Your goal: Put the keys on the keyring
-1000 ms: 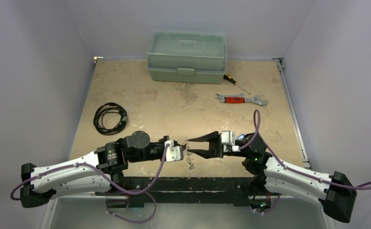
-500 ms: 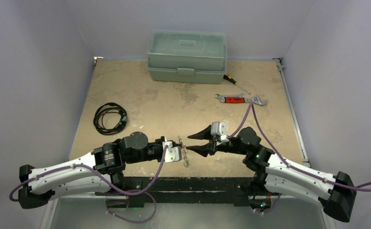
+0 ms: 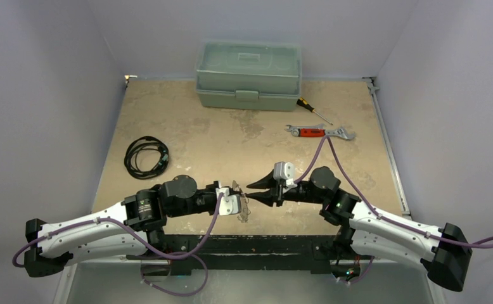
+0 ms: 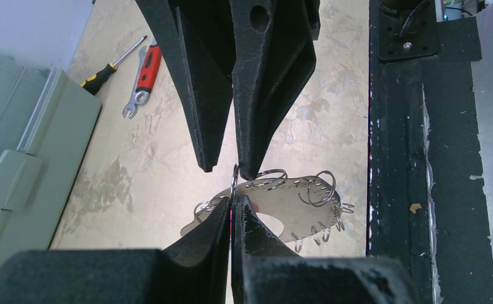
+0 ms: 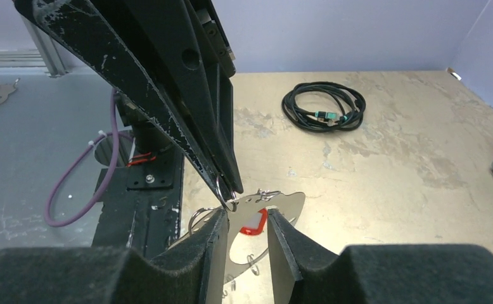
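Right wrist turned — keyring lies lengthwise near-to-far.

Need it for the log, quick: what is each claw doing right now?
Left claw: closed, pinching the flat silver metal keyring.
Right claw: open, tips by the keyring, holding nothing.

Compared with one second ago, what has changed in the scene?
The right hand rolled at the wrist. The left hand stayed shut on the keyring; the wrench, cable and box did not move.
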`<action>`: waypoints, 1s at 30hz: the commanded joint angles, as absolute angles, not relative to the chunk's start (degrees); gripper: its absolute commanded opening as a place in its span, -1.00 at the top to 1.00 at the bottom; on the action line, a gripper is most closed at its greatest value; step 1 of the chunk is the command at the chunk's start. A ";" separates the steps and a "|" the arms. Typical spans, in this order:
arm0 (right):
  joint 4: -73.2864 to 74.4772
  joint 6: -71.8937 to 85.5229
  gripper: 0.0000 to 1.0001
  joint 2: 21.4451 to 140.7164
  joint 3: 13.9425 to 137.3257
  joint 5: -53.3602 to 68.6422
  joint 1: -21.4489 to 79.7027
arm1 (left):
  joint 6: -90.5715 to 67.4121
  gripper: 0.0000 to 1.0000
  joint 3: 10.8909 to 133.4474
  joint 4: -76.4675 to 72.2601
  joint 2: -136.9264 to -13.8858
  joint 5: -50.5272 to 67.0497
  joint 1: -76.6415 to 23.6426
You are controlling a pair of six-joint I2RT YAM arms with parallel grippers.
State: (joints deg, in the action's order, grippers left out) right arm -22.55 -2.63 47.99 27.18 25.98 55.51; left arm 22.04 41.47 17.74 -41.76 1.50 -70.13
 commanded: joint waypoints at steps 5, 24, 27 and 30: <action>-24.88 -3.21 0.36 47.39 29.46 29.31 55.79 | 21.36 1.00 42.50 15.29 -41.22 1.88 -70.14; -27.38 -3.23 0.66 48.61 28.76 31.19 56.25 | 20.48 1.00 42.59 15.12 -41.23 1.60 -70.05; -26.59 -3.53 0.66 49.48 29.21 30.53 56.33 | 20.40 1.00 42.54 15.25 -40.98 1.58 -70.05; -25.95 -3.83 0.66 50.08 29.61 30.21 56.55 | 20.30 1.00 42.53 15.21 -40.78 1.60 -70.05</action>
State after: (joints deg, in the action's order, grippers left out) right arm -25.28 -2.79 49.50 27.22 30.85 55.94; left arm 21.54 41.47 17.76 -41.76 1.52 -70.13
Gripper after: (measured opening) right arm 0.169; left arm 0.008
